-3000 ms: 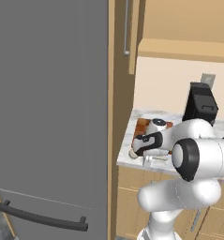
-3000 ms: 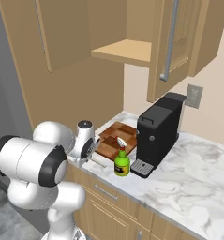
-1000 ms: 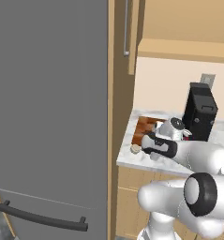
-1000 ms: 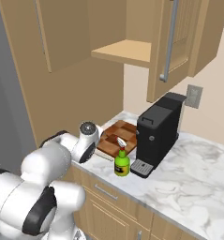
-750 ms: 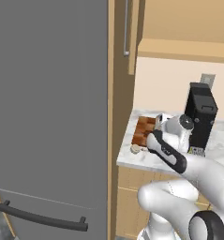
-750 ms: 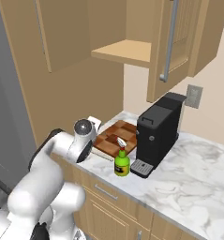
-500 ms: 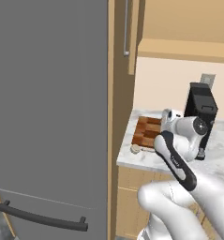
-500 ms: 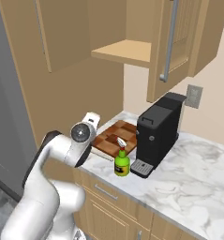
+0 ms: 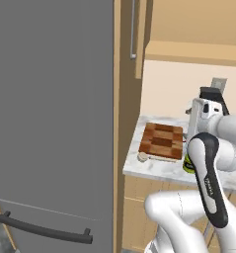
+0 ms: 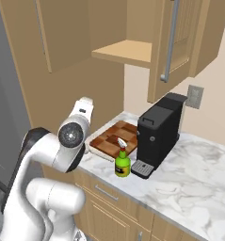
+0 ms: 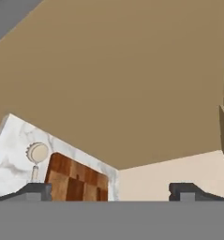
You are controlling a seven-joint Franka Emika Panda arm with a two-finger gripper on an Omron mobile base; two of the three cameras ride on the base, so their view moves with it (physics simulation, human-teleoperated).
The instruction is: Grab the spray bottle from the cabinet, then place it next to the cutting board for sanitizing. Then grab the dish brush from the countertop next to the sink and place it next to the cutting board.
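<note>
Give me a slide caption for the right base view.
Spray bottle stands on the countertop beside the cutting board.

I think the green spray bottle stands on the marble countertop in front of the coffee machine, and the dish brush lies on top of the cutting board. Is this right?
Not quite. The dish brush lies on the countertop beside the cutting board, not on it, as the hand view shows. The spray bottle does stand in front of the coffee machine.
</note>
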